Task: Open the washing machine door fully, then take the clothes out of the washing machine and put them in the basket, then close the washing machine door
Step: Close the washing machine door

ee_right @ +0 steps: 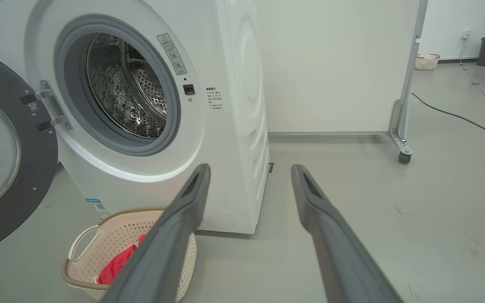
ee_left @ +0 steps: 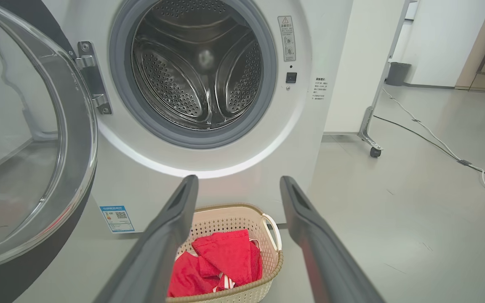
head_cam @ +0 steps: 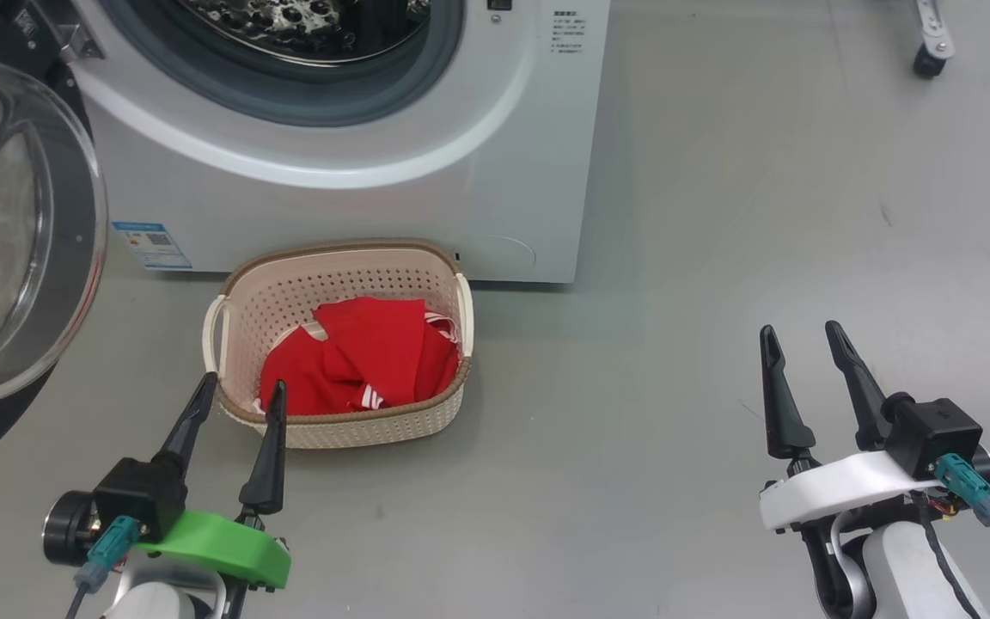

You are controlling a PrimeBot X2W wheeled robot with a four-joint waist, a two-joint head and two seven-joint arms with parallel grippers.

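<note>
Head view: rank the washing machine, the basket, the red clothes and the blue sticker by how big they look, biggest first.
1. washing machine, largest even with its top cut off by the picture's edge
2. basket
3. clothes, lying inside the basket
4. blue sticker

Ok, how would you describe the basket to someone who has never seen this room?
Find the big white washing machine with its round door swung open. On the grey floor right before it stands the basket. It is small, cream, perforated, with a brown woven-look rim and white handles, and holds bright red clothes.
</note>
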